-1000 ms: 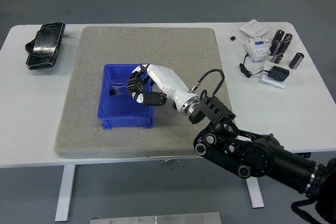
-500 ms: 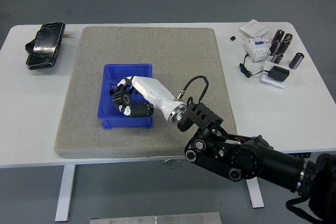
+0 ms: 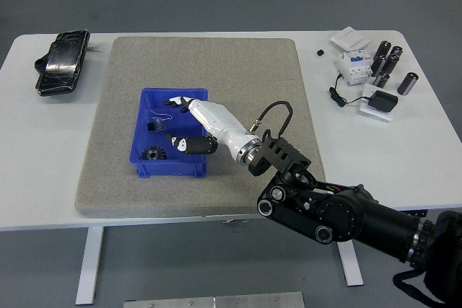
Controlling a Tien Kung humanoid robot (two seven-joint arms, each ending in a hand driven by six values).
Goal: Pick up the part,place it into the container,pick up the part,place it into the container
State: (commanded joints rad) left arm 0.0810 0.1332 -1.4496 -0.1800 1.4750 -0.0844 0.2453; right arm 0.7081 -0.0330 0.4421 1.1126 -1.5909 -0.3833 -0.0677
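- Nearest you, the black right arm [image 3: 339,214] comes in from the lower right corner and reaches up and left over the white table [image 3: 404,156].
- Your right hand [image 3: 189,122], in its white shell with dark fingers, hangs over the blue bin [image 3: 147,169]; the fingers are spread loose and you can see nothing held in them.
- The bin sits on the grey mat [image 3: 238,70], left of the mat's middle.
- Inside the bin, a black gear-like part [image 3: 152,155] lies on the floor near the front left corner, just below and left of your thumb, apart from it.
- A second small dark part [image 3: 151,128] lies further back in the bin, beside a thin wire-like piece that is too fine to make out.
- To the far right, off the mat, you have a cluster of dark cylinders [image 3: 387,63], a white switch box [image 3: 354,65], a black adapter [image 3: 382,101] with its cable, and a small white box [image 3: 348,37].
- At the far left corner lies a black glossy pouch [image 3: 63,61].
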